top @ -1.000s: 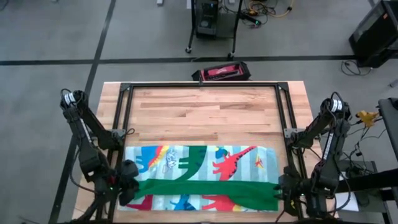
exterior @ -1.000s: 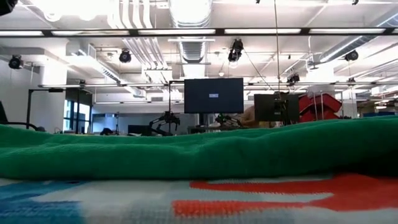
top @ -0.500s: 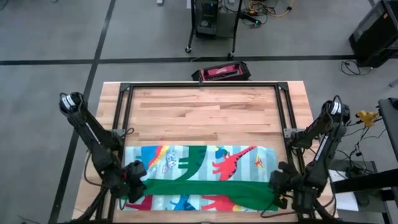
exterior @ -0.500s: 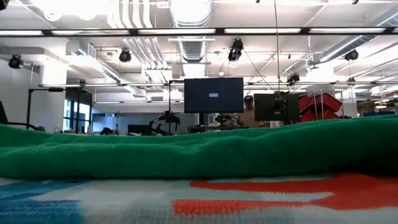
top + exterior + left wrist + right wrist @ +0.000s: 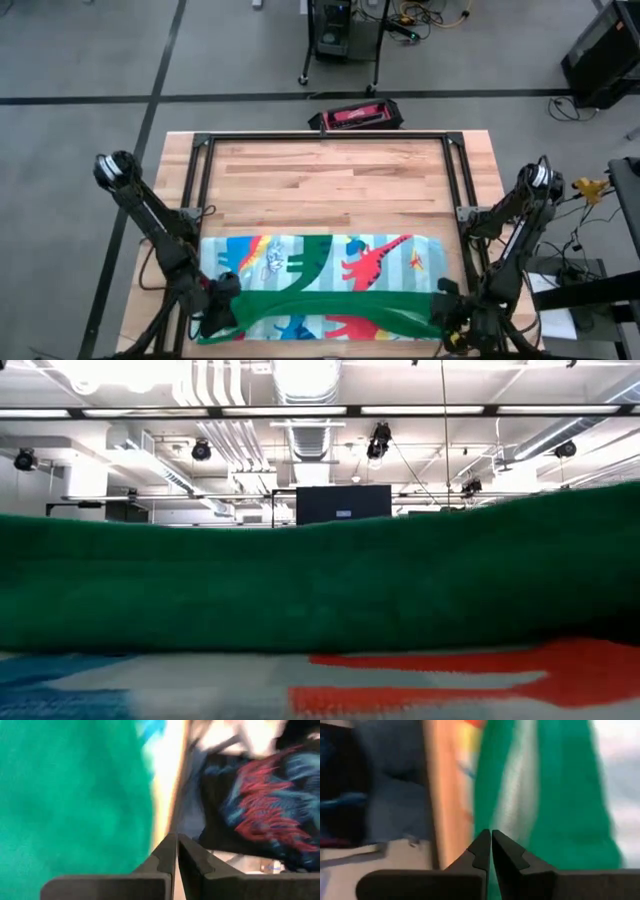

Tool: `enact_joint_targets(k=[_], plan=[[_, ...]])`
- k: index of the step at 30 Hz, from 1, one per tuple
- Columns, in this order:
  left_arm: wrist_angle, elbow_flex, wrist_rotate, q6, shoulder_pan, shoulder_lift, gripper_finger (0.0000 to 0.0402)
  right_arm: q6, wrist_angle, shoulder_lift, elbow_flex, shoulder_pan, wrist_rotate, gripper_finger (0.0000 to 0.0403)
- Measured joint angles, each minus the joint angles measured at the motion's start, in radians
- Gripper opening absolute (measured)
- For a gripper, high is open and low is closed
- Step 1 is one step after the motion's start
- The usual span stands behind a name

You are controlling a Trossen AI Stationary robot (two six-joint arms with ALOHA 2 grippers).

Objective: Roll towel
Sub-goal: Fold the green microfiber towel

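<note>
Both of my grippers sat at the near edge of the table [image 5: 330, 180], the left gripper [image 5: 222, 312] at one end of the towel [image 5: 330, 265] and the right gripper [image 5: 447, 322] at the other. My jaws were pressed together on each side; in my wrist views the fingers [image 5: 172, 860] met with nothing plainly between them, so I could not tell whether either pair had caught the green fold [image 5: 330, 310] or only closed beside it. The towel lay flat across the near half of the table, dinosaur print up, with its near border turned over into a green ridge that, from table height, stood tall across the view.

What worried me was an uneven hold. If one side had pinched cloth and the other had not, carrying the fold forward would have dragged one end ahead and skewed the roll into a cone. If both had missed, the ridge would have flopped back flat. The fold also sagged in its middle between my grippers, so a loose, slack core seemed likely unless I kept both ends level and moved them together.
</note>
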Motion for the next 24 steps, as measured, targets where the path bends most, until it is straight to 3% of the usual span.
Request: enact_joint_targets(k=[4,9,13,17,21,24], plan=[[-0.09,0.026,0.004,0.052,0.018,0.0,0.0,0.042,-0.122,-0.009,-0.002,-0.013,0.04,0.0],[-0.302,0.02,-0.016,-0.015,0.037,0.0,0.0,0.214,-0.327,0.02,-0.004,-0.031,0.01,0.0],[-0.351,-0.001,-0.021,-0.058,0.045,0.008,0.0,0.257,-0.27,0.072,-0.012,-0.036,-0.122,0.0],[-0.328,-0.005,-0.039,-0.059,0.048,0.017,0.0,0.232,-0.083,0.129,-0.011,-0.046,-0.223,0.0],[-0.327,-0.006,-0.046,-0.059,0.063,0.017,0.0,0.091,0.062,0.142,0.012,-0.071,-0.228,0.0],[-0.334,-0.006,-0.047,-0.05,0.084,0.018,0.0,-0.007,0.071,0.138,0.03,-0.084,-0.195,0.0]])
